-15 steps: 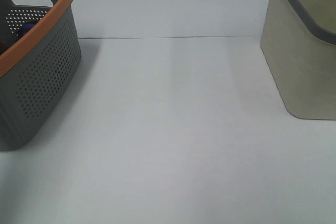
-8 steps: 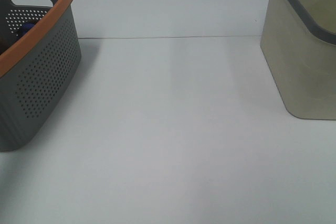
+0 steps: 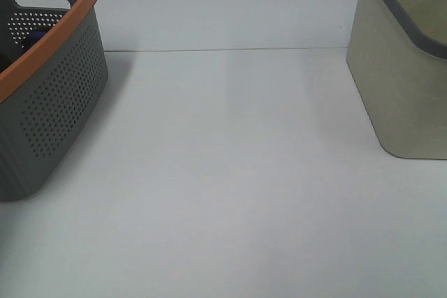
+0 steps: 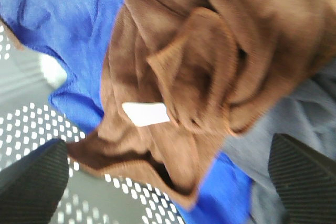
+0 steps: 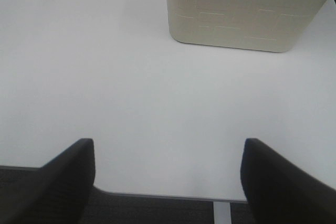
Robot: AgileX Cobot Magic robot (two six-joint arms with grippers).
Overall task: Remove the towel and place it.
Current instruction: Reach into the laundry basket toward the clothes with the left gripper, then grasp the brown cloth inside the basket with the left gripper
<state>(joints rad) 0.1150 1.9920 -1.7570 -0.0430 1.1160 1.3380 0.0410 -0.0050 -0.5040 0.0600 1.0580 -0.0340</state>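
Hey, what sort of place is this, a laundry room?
Probably a test bench staged for laundry sorting, not a home: a plain white table, a gray basket and a beige basket on it, and a brown towel heaped over a blue cloth inside the gray one.

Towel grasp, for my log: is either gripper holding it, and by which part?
Nothing is held. The left gripper is open over the towel; the right gripper is open over the table.

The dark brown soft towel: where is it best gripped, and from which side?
Probably the raised middle fold of the dark brown soft towel, from above with the open left gripper. It lies bunched on top of a blue cloth and a grey cloth, so a high pinch should lift it alone.
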